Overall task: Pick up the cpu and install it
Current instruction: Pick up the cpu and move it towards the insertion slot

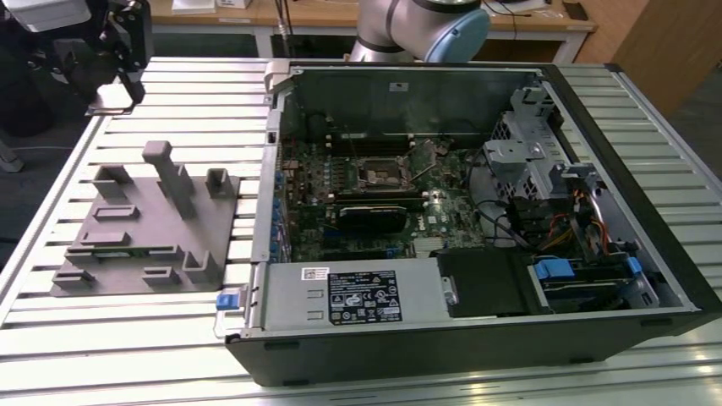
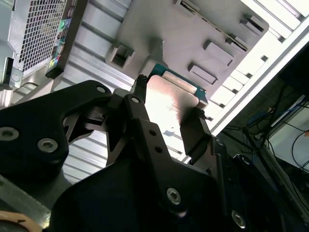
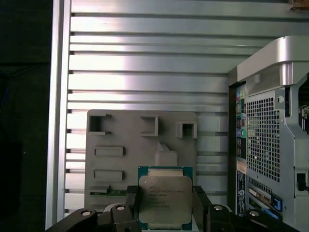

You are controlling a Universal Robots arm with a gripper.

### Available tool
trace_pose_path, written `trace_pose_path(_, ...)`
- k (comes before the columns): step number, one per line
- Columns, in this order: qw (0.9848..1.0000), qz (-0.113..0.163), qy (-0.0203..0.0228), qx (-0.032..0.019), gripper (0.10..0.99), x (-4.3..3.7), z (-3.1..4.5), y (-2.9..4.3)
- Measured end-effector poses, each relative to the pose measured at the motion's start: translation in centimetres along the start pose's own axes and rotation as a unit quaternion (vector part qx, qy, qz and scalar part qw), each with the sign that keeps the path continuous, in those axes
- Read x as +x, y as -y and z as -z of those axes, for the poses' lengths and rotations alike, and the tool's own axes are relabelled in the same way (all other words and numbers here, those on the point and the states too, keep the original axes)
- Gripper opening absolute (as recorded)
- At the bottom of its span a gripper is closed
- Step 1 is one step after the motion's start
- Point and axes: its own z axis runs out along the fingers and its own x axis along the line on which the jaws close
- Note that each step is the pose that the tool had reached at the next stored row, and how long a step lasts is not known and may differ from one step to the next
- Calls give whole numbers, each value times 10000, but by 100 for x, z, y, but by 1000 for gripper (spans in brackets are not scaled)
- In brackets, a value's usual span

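While the arm's black gripper hangs in the upper left of the exterior view, above the far corner of the slatted aluminium worktop, I read it as pinching the cpu. In the first wrist view, the small square chip with the pale silvery metal face and green edge sits between the two dark fingers of the gripper, one finger pressed to each side. In the second wrist view I see the same hold from behind: the cpu shows its shiny flat face, clamped in the gripper, with the worktop slats well beyond it.

Past the chip in the first wrist view lies the grey moulded parts fixture, with a narrow green strip resting in one of its slots. In the exterior view that grey fixture lies at centre left, just beside the open black computer case, which fills the middle and right of the frame. Inside the case I make out the green motherboard and its dark square metal-framed socket, well apart from the gripper. A silver power supply box sits along the case's near edge.
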Motion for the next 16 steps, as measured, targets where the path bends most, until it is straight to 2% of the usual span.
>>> trace_pose_path(6,10000,0,0,0,533,-93,0,0)
trace_pose_path(10,10000,0,-1,0,533,-104,19,-2)
trace_pose_path(13,10000,0,0,0,533,-114,63,-3)
trace_pose_path(16,10000,0,0,-1,533,-147,80,-4)
